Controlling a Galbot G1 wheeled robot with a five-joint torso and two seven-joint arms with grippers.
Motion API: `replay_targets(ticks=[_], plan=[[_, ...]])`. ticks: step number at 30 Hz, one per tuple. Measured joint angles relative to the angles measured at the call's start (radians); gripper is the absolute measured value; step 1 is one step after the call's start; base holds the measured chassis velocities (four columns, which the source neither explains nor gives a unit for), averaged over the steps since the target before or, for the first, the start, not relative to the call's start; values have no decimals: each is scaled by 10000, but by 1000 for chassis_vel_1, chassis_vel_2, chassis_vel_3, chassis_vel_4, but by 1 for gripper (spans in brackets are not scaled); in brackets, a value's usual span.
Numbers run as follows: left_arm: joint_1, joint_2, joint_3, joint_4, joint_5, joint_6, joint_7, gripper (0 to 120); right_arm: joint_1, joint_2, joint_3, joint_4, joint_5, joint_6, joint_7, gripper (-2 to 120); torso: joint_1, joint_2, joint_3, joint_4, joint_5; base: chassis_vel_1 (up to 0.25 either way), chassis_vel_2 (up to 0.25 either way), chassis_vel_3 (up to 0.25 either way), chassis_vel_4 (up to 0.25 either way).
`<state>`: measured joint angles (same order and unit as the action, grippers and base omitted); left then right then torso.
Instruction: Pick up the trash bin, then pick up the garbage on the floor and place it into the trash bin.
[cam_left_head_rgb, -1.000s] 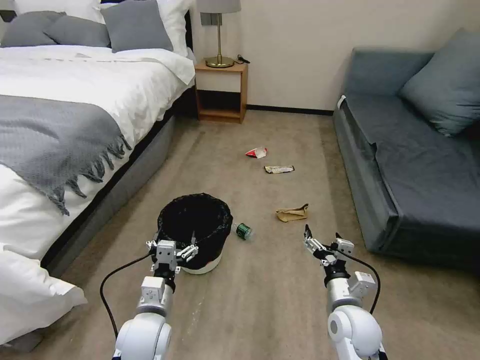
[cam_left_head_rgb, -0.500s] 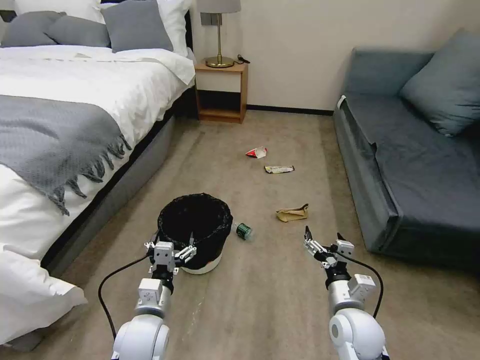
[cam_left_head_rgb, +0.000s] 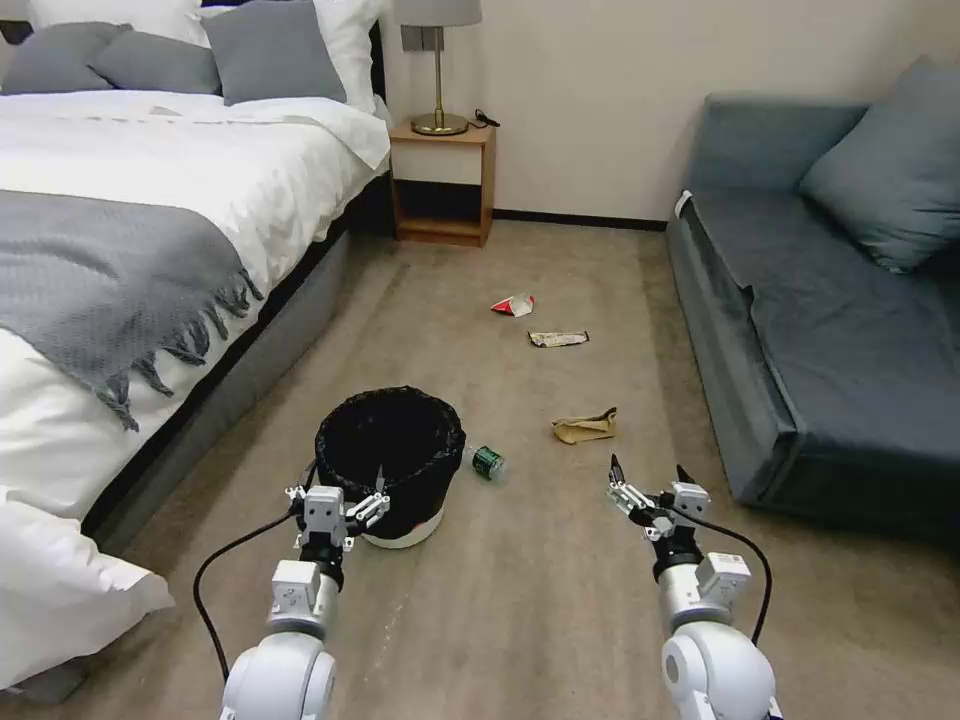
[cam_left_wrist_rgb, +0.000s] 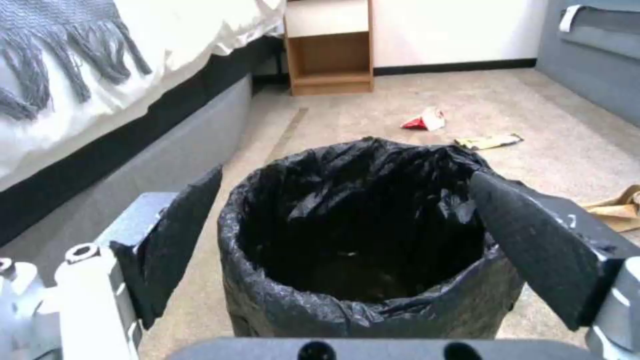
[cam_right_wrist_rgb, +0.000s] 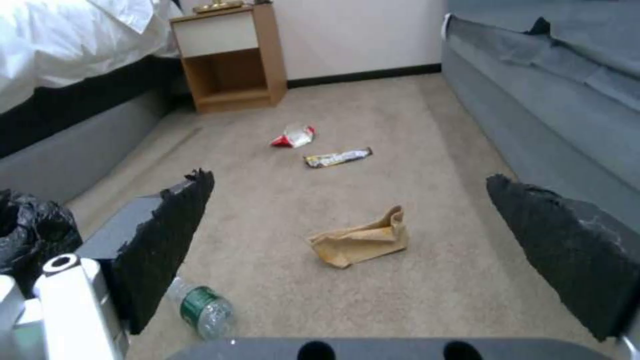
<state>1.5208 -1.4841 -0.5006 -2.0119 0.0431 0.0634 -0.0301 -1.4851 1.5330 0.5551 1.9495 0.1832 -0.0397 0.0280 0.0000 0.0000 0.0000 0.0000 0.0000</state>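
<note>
Where the head view looks down the carpeted floor (cam_left_head_rgb: 540, 600) between the bed (cam_left_head_rgb: 150, 220) and the grey sofa (cam_left_head_rgb: 830, 330), the trash bin (cam_left_head_rgb: 391, 462) stands upright, a small round white tub with a crinkly black plastic liner folded over its rim. The left end effector (cam_left_head_rgb: 337, 487) sits at the bin's near rim with its fingers spread wide; whether they touch the liner is hard to tell. The right end effector (cam_left_head_rgb: 648, 478) hangs over bare carpet, fingers likewise spread and holding nothing. Just beside the bin's right side lies a clear bottle (cam_left_head_rgb: 486, 461) with a green label. A crumpled brown paper bag (cam_left_head_rgb: 584, 427) lies farther right, a flat silvery-yellow wrapper (cam_left_head_rgb: 558, 339) beyond it, and a crushed red-and-white packet (cam_left_head_rgb: 514, 304) farthest off, toward the wooden nightstand (cam_left_head_rgb: 443, 185).

From the left wrist view, the bin (cam_left_wrist_rgb: 367, 240) sits between the two flat, dark, rough-faced pads (cam_left_wrist_rgb: 533, 245), which stand apart on either side of its wrinkled rim. The packet (cam_left_wrist_rgb: 423, 120) and wrapper (cam_left_wrist_rgb: 488, 141) lie on the carpet past it.

From the right wrist view, the ragged black pads (cam_right_wrist_rgb: 567, 250) are spread wide with the creased paper bag (cam_right_wrist_rgb: 361, 240) on the floor between them. The ribbed bottle (cam_right_wrist_rgb: 202, 307) lies on its side by one pad, and the packet (cam_right_wrist_rgb: 293, 136) and wrapper (cam_right_wrist_rgb: 338, 157) rest farther on.
</note>
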Motion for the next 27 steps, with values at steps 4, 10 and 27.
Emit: replay_targets(ticks=[4,10,27], plan=[[23,-13,-41,11,-37,-55,23,100,-49,-26,-4,39,-150,33,-24,100,0,0,-1,0,0,0,0,0,0],[144,-143,-55,-368,-177,286,-152,100,-200,-83,8,263,-127,-73,-23,100,0,0,0,2,0,0,0,0,0],[610,-564,-227,-3080,-1916,3566,-1543,100,-2893,-883,857,4522,3271,-3976,1265,100,0,0,-1,-1,1,0,0,0,0]])
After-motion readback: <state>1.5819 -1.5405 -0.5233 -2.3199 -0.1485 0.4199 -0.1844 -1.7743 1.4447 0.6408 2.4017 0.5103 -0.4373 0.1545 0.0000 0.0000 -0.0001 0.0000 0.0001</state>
